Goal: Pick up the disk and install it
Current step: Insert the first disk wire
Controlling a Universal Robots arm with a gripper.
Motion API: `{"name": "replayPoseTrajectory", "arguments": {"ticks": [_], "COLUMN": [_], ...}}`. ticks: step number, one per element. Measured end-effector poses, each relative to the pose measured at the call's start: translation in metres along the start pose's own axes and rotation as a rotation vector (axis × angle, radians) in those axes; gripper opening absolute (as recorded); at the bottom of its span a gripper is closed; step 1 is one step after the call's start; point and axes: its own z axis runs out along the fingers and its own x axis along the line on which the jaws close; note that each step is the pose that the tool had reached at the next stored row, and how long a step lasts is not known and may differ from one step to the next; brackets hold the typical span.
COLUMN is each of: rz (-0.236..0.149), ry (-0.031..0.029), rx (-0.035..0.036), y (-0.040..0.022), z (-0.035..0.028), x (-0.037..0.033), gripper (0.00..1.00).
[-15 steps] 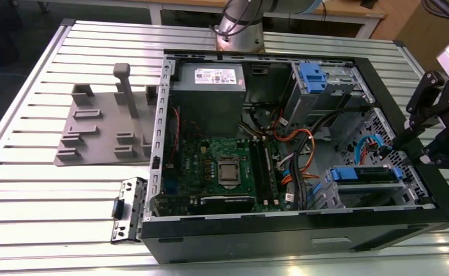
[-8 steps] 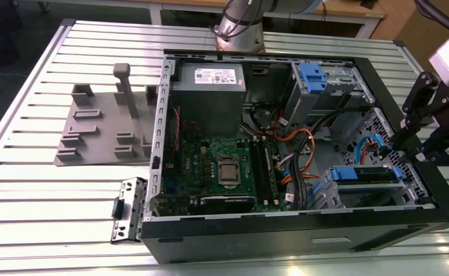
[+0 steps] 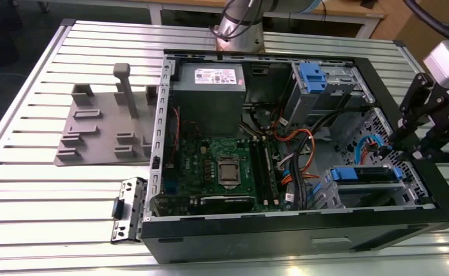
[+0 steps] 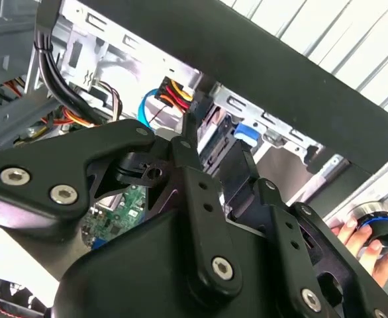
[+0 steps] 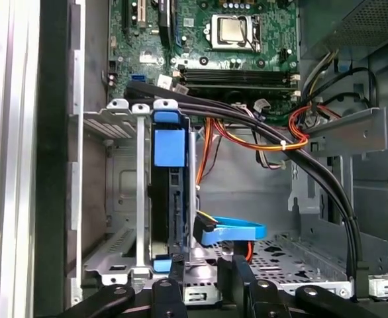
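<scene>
The disk [image 5: 167, 199] sits upright in its cage [image 5: 124, 192] — blue-railed.

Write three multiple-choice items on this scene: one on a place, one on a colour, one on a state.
1. Where is the disk?
A. On the slatted table outside the case
B. In the metal drive cage
C. On top of the power supply

2. What colour is the flat data cable beside the disk?
A. Blue
B. White
C. Green

3. How does the computer case stand?
A. Shut by a side panel
B. Covered with a cloth
C. Open, with the motherboard exposed

Answers:
1 B, the first wrist view shows its blue rail standing between the cage walls.
2 A, it curls bright blue over the case floor.
3 C, the exterior view looks straight in at the board.
</scene>
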Motion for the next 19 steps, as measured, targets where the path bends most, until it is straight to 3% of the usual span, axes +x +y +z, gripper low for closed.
{"name": "replayPoseTrajectory", "arguments": {"ticks": [6,11,13,19], "rz": [-0.002,-0.003,-0.003,-0.001], "ry": [0.0052,0.0087,0.0177,0.0619], "rx": [-0.0001,-0.0003,-0.0005,-0.0011], "y": [-0.0032,-0.0028,-0.0031,-0.0048], "z": [0.0022,-0.0057,-0.0056,-0.0009], "x": [-0.0036,-0.005,-0.0067,-0.0103], "gripper": [0.41,0.41,0.41,0.41]}}
